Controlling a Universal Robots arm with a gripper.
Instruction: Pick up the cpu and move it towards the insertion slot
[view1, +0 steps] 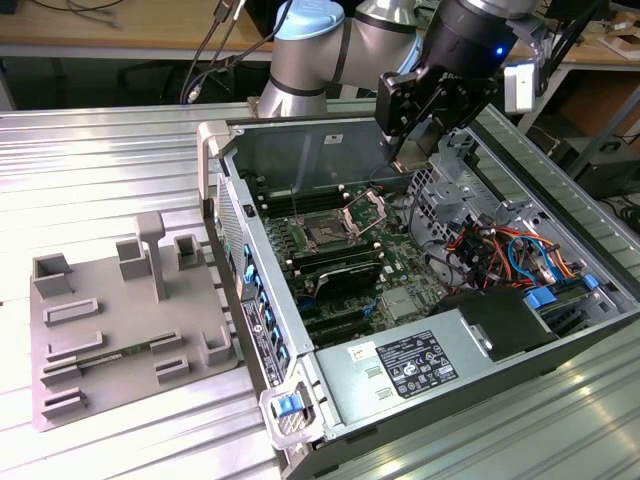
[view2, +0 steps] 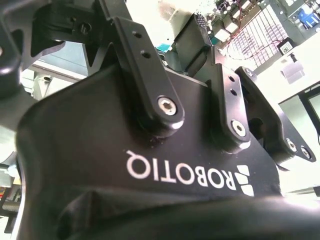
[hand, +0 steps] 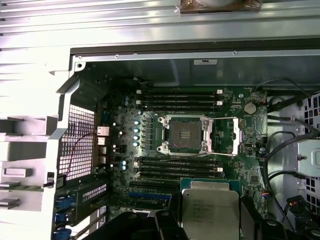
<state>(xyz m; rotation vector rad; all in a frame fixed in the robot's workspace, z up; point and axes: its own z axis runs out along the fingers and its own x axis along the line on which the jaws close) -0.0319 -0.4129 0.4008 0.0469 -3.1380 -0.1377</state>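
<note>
The cpu (hand: 210, 207), a flat square chip with a silvery top and a green rim, sits between two dark fingers (hand: 167, 225) of my gripper (hand: 210, 220), which is shut on it. In the exterior view the gripper (view1: 408, 158) hangs above the open computer case, over its far right part, up and to the exterior view's right of the insertion slot (view1: 325, 236). The insertion slot (hand: 182, 135) is a dark square socket in a steel frame. Its hinged bracket (hand: 235, 137) is swung open beside it. The gripper's black housing (view2: 150, 150) is close up in the second wrist view.
Long black memory slots (hand: 180, 167) flank the socket on two sides. A silver-green flat chip (view1: 398, 303) is held in my gripper. Coloured cables (view1: 500, 250) and a drive cage (view1: 440, 190) crowd the case's right side. A grey plastic tray (view1: 120, 320) with raised blocks stands on the metal table.
</note>
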